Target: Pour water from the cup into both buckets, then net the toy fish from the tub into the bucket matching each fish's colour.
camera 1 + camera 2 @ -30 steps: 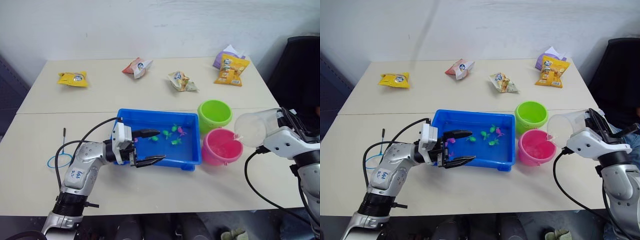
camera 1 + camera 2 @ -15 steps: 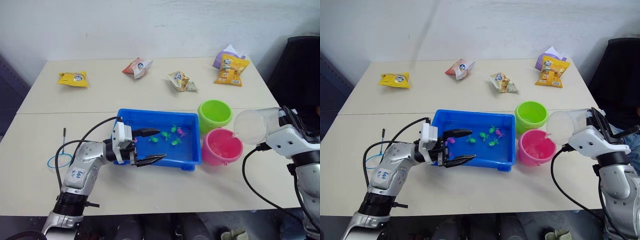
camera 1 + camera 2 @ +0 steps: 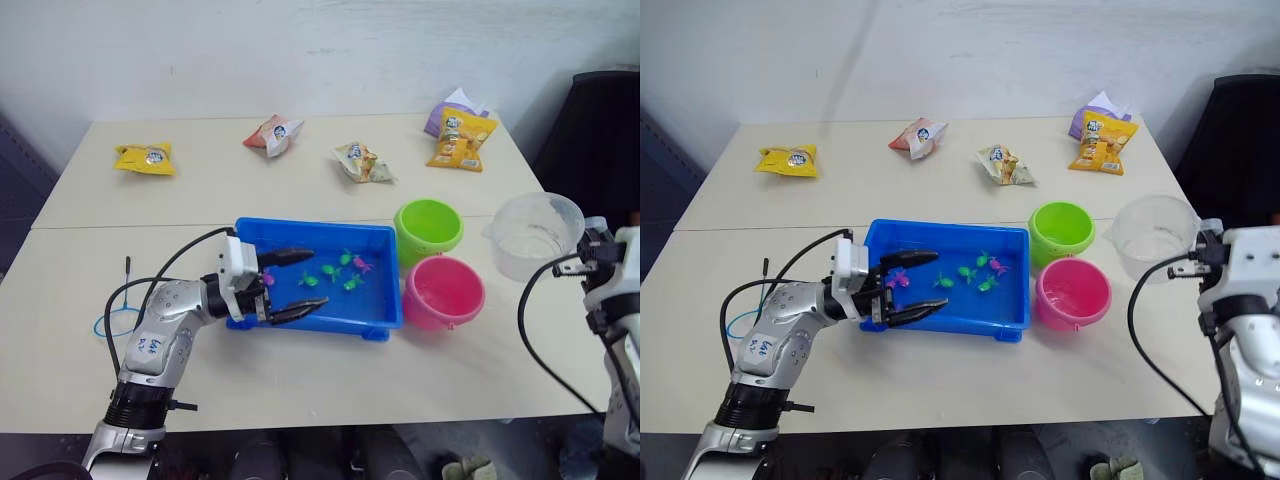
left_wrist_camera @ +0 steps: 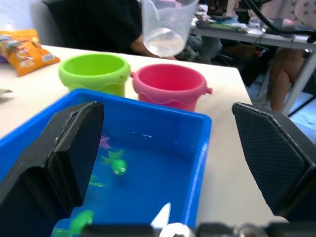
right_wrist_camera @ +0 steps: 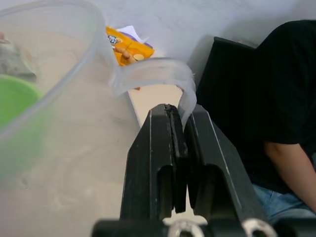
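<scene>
left eye view, catalogued from the cup outward. cup (image 3: 532,233): clear, upright, held off the table at the robot's right, just right of and well clear above the two buckets; handle pinched between the clenched fingers (image 5: 168,148) of the right gripper (image 5: 178,163), a little water seemingly left at the bottom. pink bucket (image 3: 444,292): just left of the cup and below it, nearest to it, water inside. green bucket (image 3: 429,227): touching the pink one, on its far side, also left of the cup; likely next to be filled, calling for a short carry leftward and away, spout leading. tub (image 3: 385,312): blue, left of the buckets, holding small green and pink toy fish (image 3: 347,272). left gripper (image 3: 293,286): spread wide, grasping nothing, over the tub's left end. net (image 3: 112,322): flat on the table, left of the left arm, handle pointing away. snack packets (image 3: 146,158): along the far edge.
</scene>
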Robot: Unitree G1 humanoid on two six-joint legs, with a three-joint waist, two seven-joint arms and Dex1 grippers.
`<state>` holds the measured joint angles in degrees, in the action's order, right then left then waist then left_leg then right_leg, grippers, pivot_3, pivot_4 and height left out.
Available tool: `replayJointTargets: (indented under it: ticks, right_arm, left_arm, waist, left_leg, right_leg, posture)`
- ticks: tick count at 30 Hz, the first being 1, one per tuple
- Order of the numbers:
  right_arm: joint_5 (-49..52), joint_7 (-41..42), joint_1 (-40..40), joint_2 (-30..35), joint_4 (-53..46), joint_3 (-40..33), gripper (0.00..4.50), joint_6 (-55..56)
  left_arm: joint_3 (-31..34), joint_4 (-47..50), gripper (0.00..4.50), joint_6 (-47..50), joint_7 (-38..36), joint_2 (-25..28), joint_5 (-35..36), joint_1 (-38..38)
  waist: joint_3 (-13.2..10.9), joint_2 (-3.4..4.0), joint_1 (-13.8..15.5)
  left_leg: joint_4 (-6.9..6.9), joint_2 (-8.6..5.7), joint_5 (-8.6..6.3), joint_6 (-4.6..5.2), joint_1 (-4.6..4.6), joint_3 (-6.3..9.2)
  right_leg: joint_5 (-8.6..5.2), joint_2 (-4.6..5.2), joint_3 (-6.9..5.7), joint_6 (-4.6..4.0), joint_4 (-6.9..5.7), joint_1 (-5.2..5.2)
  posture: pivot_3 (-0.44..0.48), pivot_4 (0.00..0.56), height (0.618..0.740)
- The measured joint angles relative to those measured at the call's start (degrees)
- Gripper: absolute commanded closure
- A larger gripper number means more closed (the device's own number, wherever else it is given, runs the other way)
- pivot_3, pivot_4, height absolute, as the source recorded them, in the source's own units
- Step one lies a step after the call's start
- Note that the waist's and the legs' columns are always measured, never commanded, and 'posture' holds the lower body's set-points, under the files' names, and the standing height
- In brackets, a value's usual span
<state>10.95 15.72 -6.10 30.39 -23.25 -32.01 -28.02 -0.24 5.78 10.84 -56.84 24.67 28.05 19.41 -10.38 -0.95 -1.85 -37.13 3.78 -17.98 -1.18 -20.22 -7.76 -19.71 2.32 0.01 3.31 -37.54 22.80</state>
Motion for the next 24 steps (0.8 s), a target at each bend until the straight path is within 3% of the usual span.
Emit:
replayJointTargets:
  ticks: [7, 16, 24]
  right_arm:
    - [-4.38, 2.09, -10.44, 8.25, 13.6, 9.52, 4.44, 2.41]
    - [-13.92, 2.36, -18.16, 13.33, 27.68, 20.53, 4.44, 14.09]
    - [-21.28, 0.7, -22.42, 14.19, 33.82, 25.69, 4.44, 22.78]
  left_arm:
    - [3.9, -0.5, 0.0, -0.05, 5.48, -2.79, 1.06, 3.25]
    - [4.61, 0.41, 0.0, 3.57, 6.71, -1.98, 2.32, 2.04]
    - [4.66, 0.95, 0.0, 4.08, 7.41, -1.88, 2.32, 0.79]
  waist:
    - [-0.01, -0.01, -0.12]
    - [-0.01, -0.02, -0.09]
    - [-0.01, -0.02, -0.32]
  left_leg:
    - [-0.02, -0.01, 0.0, 0.05, -0.02, -0.18]
    - [-0.04, 0.01, 0.0, 0.06, -0.26, -0.59]
    - [-0.06, 0.01, 0.01, 0.05, -0.25, -0.7]
  right_leg:
    - [0.05, -0.01, 0.15, 0.1, 0.07, 0.05]
    - [0.08, 0.04, 0.38, 0.15, -0.03, 0.61]
    - [0.08, 0.03, 0.46, 0.15, -0.13, 0.7]
  posture:
    - [0.0, 0.15, 0.739]
    - [0.0, 0.15, 0.739]
    - [0.0, 0.15, 0.739]
